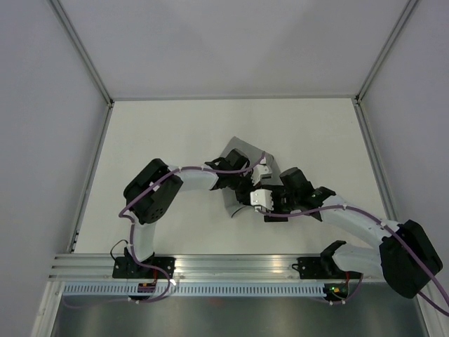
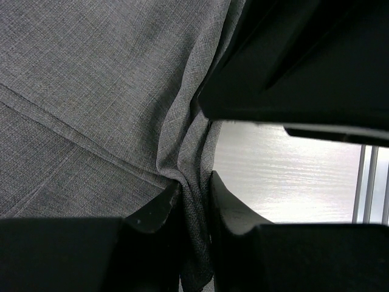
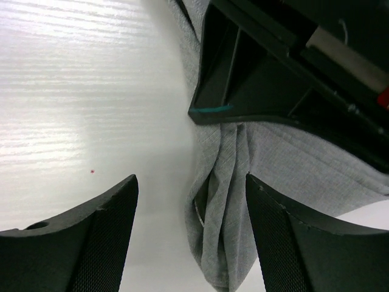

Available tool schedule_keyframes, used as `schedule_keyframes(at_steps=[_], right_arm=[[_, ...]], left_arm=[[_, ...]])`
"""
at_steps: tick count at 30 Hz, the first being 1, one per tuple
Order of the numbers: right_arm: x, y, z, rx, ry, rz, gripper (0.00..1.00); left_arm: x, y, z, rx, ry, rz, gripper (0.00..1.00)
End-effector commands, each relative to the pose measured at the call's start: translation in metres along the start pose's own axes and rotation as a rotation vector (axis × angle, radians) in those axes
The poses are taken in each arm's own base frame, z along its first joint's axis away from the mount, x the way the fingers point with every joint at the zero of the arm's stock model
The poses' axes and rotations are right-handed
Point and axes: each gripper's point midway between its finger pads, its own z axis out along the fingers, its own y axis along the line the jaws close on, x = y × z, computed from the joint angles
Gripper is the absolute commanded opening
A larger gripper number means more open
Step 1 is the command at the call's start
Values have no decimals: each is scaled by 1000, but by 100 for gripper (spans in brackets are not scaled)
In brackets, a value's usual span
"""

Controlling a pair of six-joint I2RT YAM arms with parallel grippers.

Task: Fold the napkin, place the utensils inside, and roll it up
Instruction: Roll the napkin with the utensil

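From above, the plain mid-grey square fabric napkin [image 1: 243, 149] lies bunched near the middle of the white table [image 1: 168, 133]. Both arms meet over it and cover most of it. The left claw [image 1: 245, 184] and the right claw [image 1: 255, 199] sit close together above the cloth, and this view does not show how their jaws stand.

The left wrist camera shows the left claw [image 2: 193, 198] nearly closed, its two black fingers [image 2: 152, 213] pinching a raised fold of the napkin [image 2: 109, 91] between them. The rest of the cloth spreads up and to the left. The right claw's dark body [image 2: 304, 55] hangs just beyond the fold.

The right wrist camera shows the right claw [image 3: 189, 182] spread wide and gripping nothing. The gathered ridge of napkin [image 3: 222, 231] runs between its fingers [image 3: 103, 231], nearer the right one, touching neither. The left claw [image 3: 273, 67] stands on the cloth just ahead.
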Motion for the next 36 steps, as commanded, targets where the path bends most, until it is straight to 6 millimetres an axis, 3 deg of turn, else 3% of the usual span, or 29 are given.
schedule_keyframes(at_steps=[1,5,16,18,25,29,32,36], right_arm=[[-9,-24,5,104,-7,-43,77],[-2,-29,11,148,14,-61,77],[20,-22,29,74,101,-74,74],[24,-21,30,71,115,-74,68],[29,-19,29,82,129,-72,34],[29,-19,29,83,132,-65,25],[25,-20,27,73,124,-54,18],[24,-14,24,33,135,-31,9]], left_arm=[[26,3,5,22,81,-31,2],[24,2,5,32,81,-33,2],[26,4,6,39,86,-36,2],[25,4,5,40,86,-36,2],[24,4,6,43,82,-33,2],[21,4,5,40,77,-34,2],[18,5,3,36,64,-36,7],[2,11,-9,8,-3,-42,22]])
